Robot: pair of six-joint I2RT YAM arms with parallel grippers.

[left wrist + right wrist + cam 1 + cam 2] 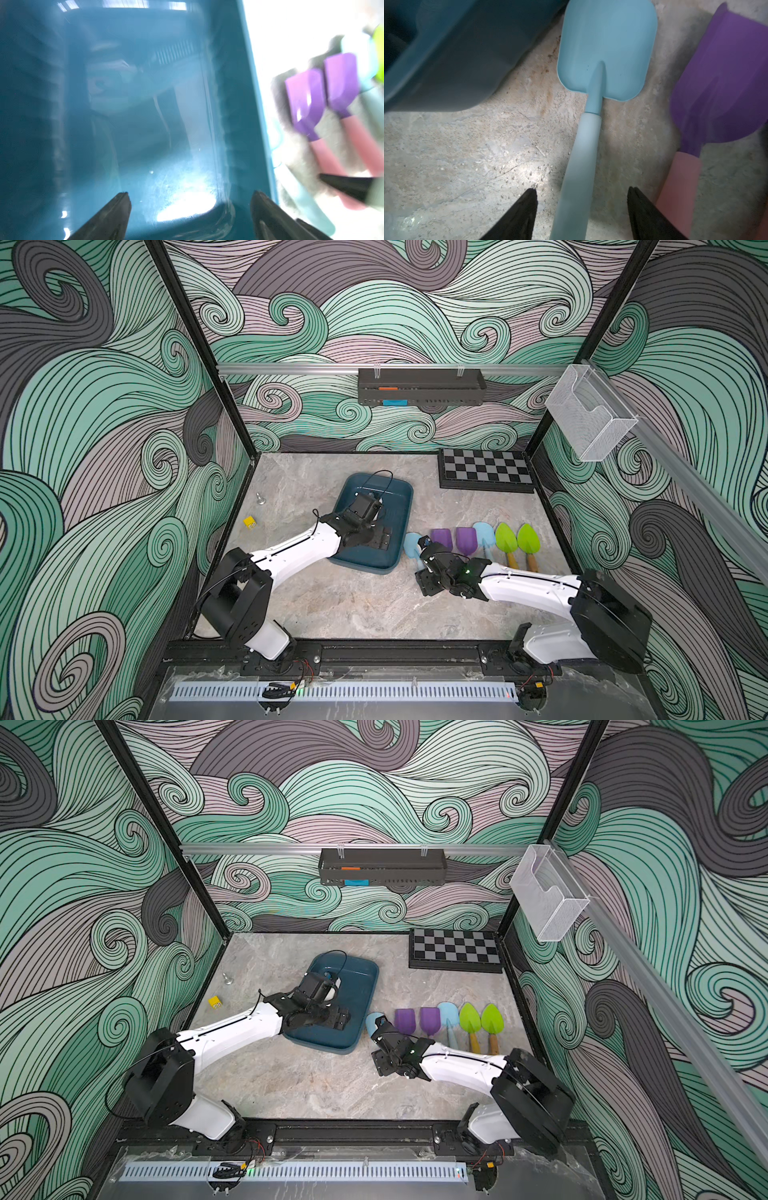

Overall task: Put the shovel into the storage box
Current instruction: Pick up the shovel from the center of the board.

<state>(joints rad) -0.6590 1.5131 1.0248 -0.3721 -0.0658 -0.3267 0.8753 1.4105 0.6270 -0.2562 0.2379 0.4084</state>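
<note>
The storage box (400, 519) (362, 986) is a dark teal tub in the middle of the table. My left gripper (383, 538) (340, 1018) (190, 193) hangs inside it, open and empty above the bare floor of the box (234, 83). Just right of the box lies a light blue shovel (411, 543) (372, 1021) (606, 49), flat on the table. My right gripper (424, 578) (384, 1063) (581, 189) is low over its handle. The jaws stand open on either side of the handle, with a gap on both sides.
Several more shovels lie in a row to the right: two purple (453, 537) (720, 72), one light blue (484, 533), two green (517, 538). A chessboard (486, 470) sits at the back right. A yellow cube (249, 521) and a small metal piece (258, 498) lie at the left.
</note>
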